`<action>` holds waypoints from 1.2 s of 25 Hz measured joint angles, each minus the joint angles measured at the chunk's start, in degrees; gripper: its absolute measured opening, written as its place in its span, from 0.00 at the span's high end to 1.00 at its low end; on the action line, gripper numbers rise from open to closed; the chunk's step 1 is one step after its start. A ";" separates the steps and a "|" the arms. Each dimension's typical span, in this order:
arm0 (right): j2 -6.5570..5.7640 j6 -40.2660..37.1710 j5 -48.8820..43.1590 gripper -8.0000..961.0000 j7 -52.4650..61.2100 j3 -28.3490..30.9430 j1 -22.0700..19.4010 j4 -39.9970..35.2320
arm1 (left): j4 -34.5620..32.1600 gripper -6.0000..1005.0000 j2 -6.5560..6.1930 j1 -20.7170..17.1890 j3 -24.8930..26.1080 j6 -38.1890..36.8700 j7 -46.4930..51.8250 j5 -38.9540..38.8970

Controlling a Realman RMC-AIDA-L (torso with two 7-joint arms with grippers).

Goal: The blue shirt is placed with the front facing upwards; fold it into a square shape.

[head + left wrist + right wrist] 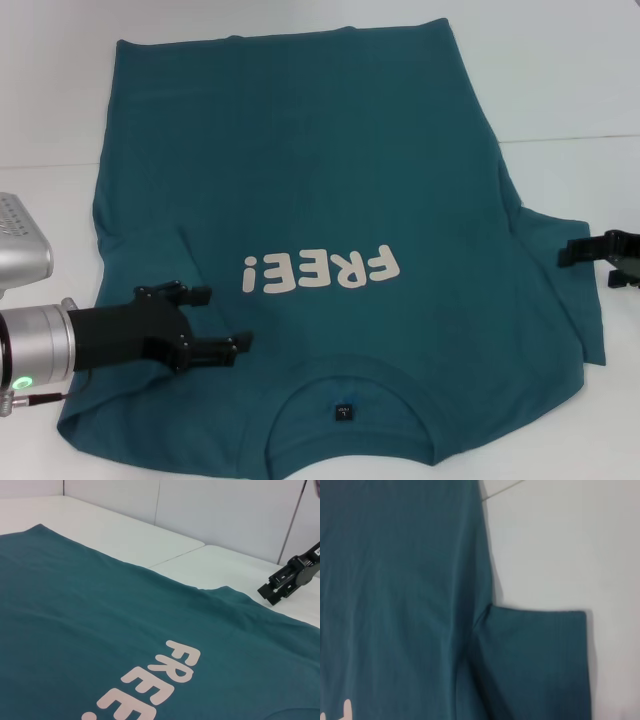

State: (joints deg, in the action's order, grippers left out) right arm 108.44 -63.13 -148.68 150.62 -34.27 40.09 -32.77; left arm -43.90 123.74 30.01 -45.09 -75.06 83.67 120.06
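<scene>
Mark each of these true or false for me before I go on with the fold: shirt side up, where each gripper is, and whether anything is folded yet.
1. The blue shirt lies with its FREE! lettering facing up. True.
2. The left gripper is over the shirt near the collar. True.
3. The right gripper is clamped on the collar. False: it sits at the shirt's right sleeve edge.
4. The shirt is already folded square. False: it is spread flat, sleeves out.

The blue shirt [330, 190] lies flat on the table [570, 80], collar at 6 o'clock, hem at 12. The left gripper [205, 320] hangs over its 8 o'clock sleeve — the right gripper [590, 255] sits at 3 o'clock, beside the other sleeve.
</scene>
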 joint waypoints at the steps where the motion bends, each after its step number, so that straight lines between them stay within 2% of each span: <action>1: 0.07 0.25 0.04 0.03 -0.10 0.00 0.04 0.28 | 0.09 0.07 0.00 0.02 0.00 0.00 0.00 0.00; 6: 0.58 0.81 1.00 0.03 -0.54 0.15 0.48 1.85 | 0.25 0.07 0.00 0.05 0.00 0.00 0.00 -0.02; 12: 0.61 0.60 7.29 0.03 -2.11 0.56 -0.01 3.28 | 0.25 0.07 0.01 0.06 0.00 0.00 0.00 -0.01; 17: 0.01 0.51 11.29 0.03 -2.43 0.64 -1.35 3.23 | 0.25 0.07 0.01 0.06 0.00 0.00 0.00 0.00; 26: -0.15 -0.12 11.85 0.03 -3.42 0.40 -1.93 2.56 | 0.21 0.07 0.01 0.52 0.00 0.00 0.00 0.00; 30: -1.41 -1.44 8.25 0.03 -3.22 0.13 -1.99 1.75 | 0.21 0.07 0.01 0.68 0.01 0.00 0.00 0.02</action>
State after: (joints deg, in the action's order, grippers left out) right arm 107.03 -64.57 -140.43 147.40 -34.15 38.10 -31.02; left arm -43.68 123.75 30.69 -45.08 -75.06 83.67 120.08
